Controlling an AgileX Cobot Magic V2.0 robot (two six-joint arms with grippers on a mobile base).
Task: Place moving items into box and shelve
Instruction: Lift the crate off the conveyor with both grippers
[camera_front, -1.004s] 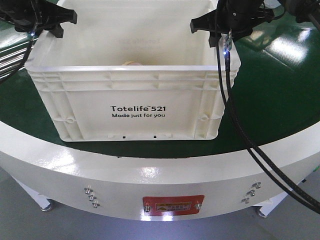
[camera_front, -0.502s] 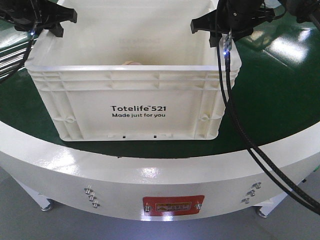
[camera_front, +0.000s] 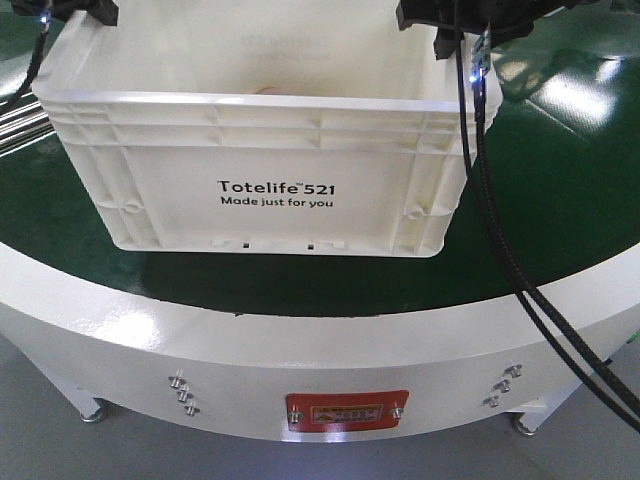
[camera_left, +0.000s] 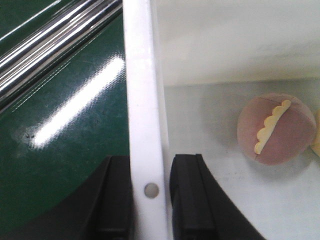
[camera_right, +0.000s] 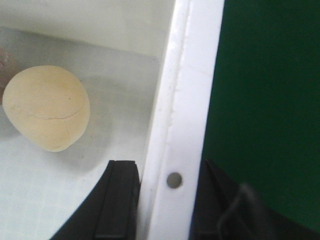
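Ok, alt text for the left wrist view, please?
The left gripper clamps the side rim of the white crate, one finger inside, one outside over the green belt. A pinkish round piece lies on the crate floor.

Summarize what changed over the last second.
The box rose: in the front view its rim and base sit higher in frame and it looks larger. The left pincer and right pincer, clamped on opposite rim walls, went up with it, mostly out of that view. Unchanged: green surface, white base. The pinkish piece and tan piece lie inside.
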